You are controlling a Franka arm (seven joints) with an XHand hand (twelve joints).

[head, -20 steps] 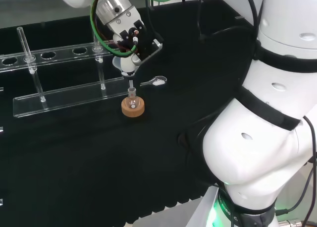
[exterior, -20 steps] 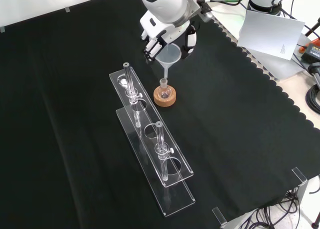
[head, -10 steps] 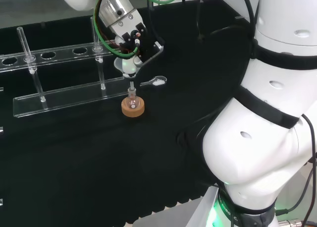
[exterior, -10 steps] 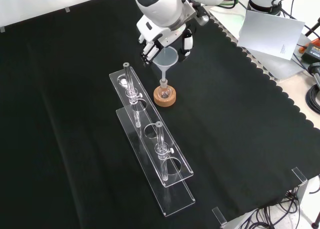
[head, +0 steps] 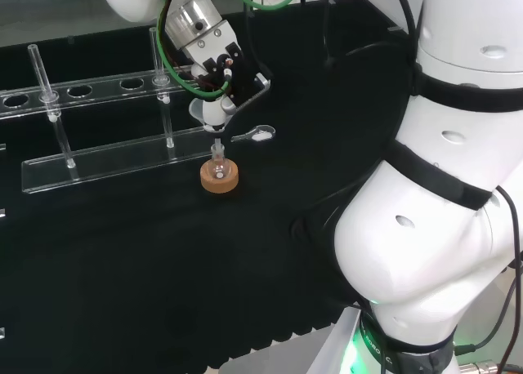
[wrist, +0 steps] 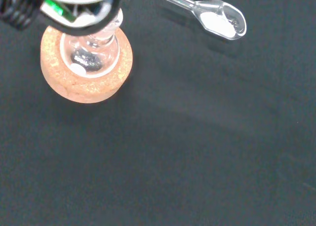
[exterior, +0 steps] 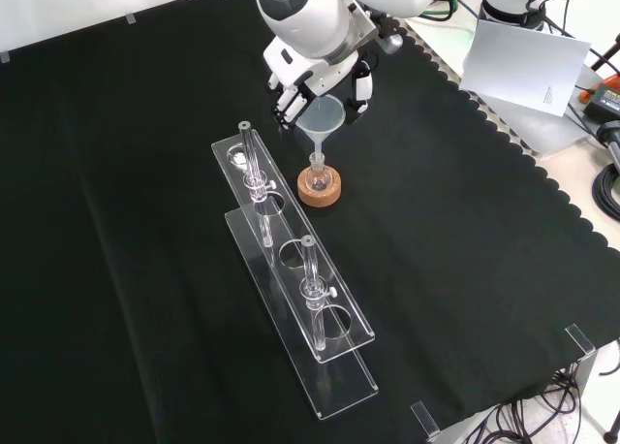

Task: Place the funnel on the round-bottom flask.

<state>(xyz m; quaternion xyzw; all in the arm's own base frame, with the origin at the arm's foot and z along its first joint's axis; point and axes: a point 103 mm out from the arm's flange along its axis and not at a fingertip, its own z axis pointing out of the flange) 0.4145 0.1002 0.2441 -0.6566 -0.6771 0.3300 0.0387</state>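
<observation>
A small round-bottom flask stands upright in a cork ring on the black cloth. The hand hangs directly above it, its fingers curled round the rim of a clear funnel. The funnel's stem points straight down and its tip reaches the flask's mouth; whether it is inside I cannot tell. From behind the arm, the hand holds the funnel over the flask and cork ring. Close up, the flask sits in the cork ring, with a small white stir bar inside.
A clear rack with two upright glass tubes stands beside the flask; from behind the arm this rack lies to the flask's left. A clear scoop with white powder lies on the cloth close to the cork ring.
The hand has come down with the funnel and shifted slightly left in the front view. The stem's tip has dropped from above the flask to its mouth.
</observation>
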